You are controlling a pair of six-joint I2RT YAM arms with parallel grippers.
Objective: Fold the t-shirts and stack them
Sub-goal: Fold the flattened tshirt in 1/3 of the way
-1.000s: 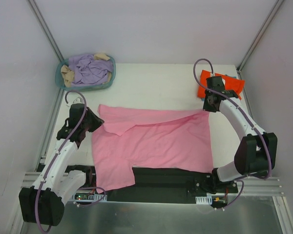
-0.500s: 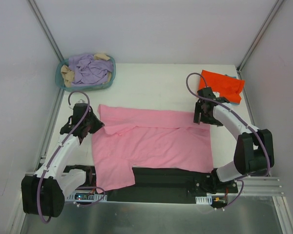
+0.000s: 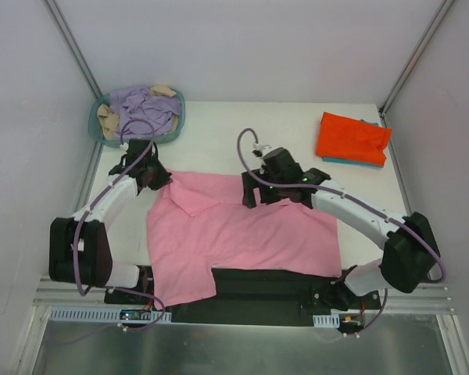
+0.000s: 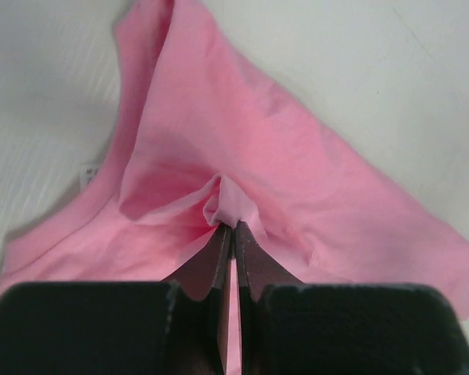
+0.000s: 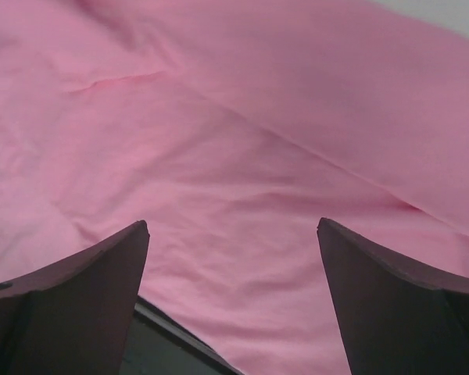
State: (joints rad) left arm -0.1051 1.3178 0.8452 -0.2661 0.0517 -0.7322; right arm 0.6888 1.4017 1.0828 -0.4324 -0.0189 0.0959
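While pinched at its far left corner, pink shirt (image 3: 250, 234): spread across the middle of the surface (image 3: 219, 141), mostly flat, near left sleeve over the dark strip at the near edge.
Far left sleeve: folded inward as a flap over the chest.
Left end effector (image 3: 152, 178): at the shirt's far left corner; in the wrist view (image 4: 233, 231), jaws shut tight on a small raised pucker of pink cloth.
Right end effector (image 3: 255, 195): over the shirt's far edge, near its middle; in the wrist view (image 5: 233, 226), jaws spread wide with pink cloth below; contact with the cloth not clear.
Orange shirt (image 3: 352, 137): folded, at the far right corner, on top of a teal shirt (image 3: 338, 160) showing only as a thin edge.
Basket (image 3: 94, 125): far left corner, holding lilac and tan clothes (image 3: 141, 109).
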